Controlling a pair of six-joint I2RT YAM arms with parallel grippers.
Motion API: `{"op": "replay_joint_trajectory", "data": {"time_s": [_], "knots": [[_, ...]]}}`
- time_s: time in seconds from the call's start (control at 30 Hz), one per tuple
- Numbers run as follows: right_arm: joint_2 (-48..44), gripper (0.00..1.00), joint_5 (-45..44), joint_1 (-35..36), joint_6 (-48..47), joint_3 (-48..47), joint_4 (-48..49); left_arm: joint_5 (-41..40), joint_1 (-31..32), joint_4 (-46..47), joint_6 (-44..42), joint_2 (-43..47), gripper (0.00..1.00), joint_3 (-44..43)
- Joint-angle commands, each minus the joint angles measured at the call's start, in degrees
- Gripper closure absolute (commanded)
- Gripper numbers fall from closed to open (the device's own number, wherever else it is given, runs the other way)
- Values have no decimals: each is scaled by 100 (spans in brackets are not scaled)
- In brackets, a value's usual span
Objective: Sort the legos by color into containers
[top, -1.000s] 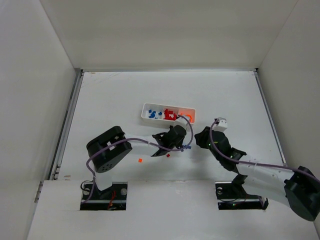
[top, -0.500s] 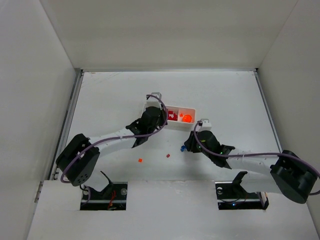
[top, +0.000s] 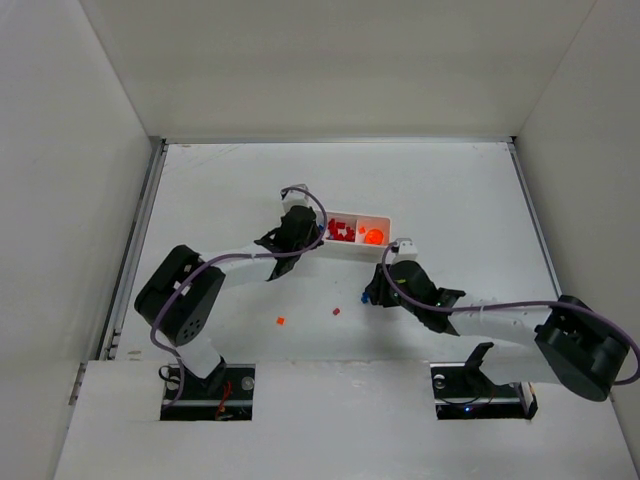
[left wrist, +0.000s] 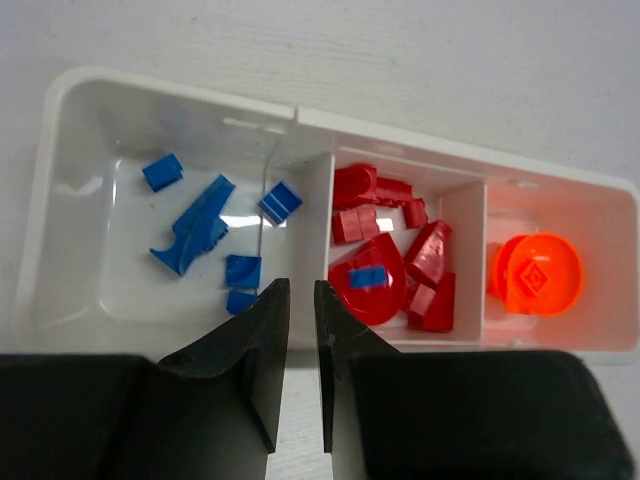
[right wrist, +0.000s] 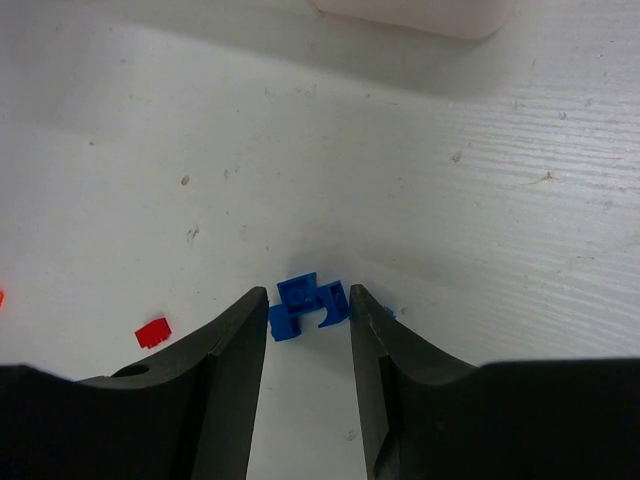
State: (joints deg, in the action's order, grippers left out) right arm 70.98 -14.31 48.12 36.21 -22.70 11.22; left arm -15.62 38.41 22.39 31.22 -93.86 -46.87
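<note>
Right tool (right wrist: 308,296), spread, is set astride a blue brick (right wrist: 306,302) on the tabletop (right wrist: 450,200), so that closing would pinch it. Left tool (left wrist: 300,290), nearly pressed together and empty, is held over the tray (left wrist: 60,200), where sorted legos (left wrist: 200,225) lie.

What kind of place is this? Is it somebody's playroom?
Probably a robot test booth, not a playroom. A white table is boxed in by plain white walls, a left arm and a right arm are bolted at its near edge, and a white tray holds blue, red and orange bricks.
</note>
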Motion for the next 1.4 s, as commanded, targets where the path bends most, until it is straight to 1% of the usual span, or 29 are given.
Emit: {"op": "replay_joint_trajectory", "data": {"time_s": [0.0,0.07,0.2,0.37,0.43,0.5,0.73,0.9,1.0,1.07,1.17,1.37], "knots": [[56,57,15,70,-26,-252,-24,-82,-119,28,94,-96,84,-287],[144,60,24,70,18,-288,-67,-152,-163,-7,112,-141,81,-322],[232,61,7,70,27,-358,-164,-310,-128,46,68,8,73,-235],[443,64,-28,70,44,-507,-322,-363,47,142,-46,526,70,72],[469,67,-46,70,36,-534,-323,-398,161,213,-151,772,70,257],[496,73,-46,70,44,-534,-323,-407,311,195,-239,1070,70,432],[338,82,-169,53,106,-481,-349,-600,899,108,-424,2090,68,1223],[-303,83,-169,9,115,-446,-366,-934,1146,-68,-310,2662,67,1795],[-567,83,-82,0,71,-682,-480,-1031,1304,-130,-231,2899,67,2032],[-568,83,32,-35,1,-954,-533,-1119,1392,-139,-178,3031,67,2173],[-183,83,261,-114,-70,-1534,-420,-1198,1454,-244,-125,3277,67,2349],[1539,83,701,-343,-96,-3063,-86,-1295,1568,-490,94,3700,67,2674]]}}
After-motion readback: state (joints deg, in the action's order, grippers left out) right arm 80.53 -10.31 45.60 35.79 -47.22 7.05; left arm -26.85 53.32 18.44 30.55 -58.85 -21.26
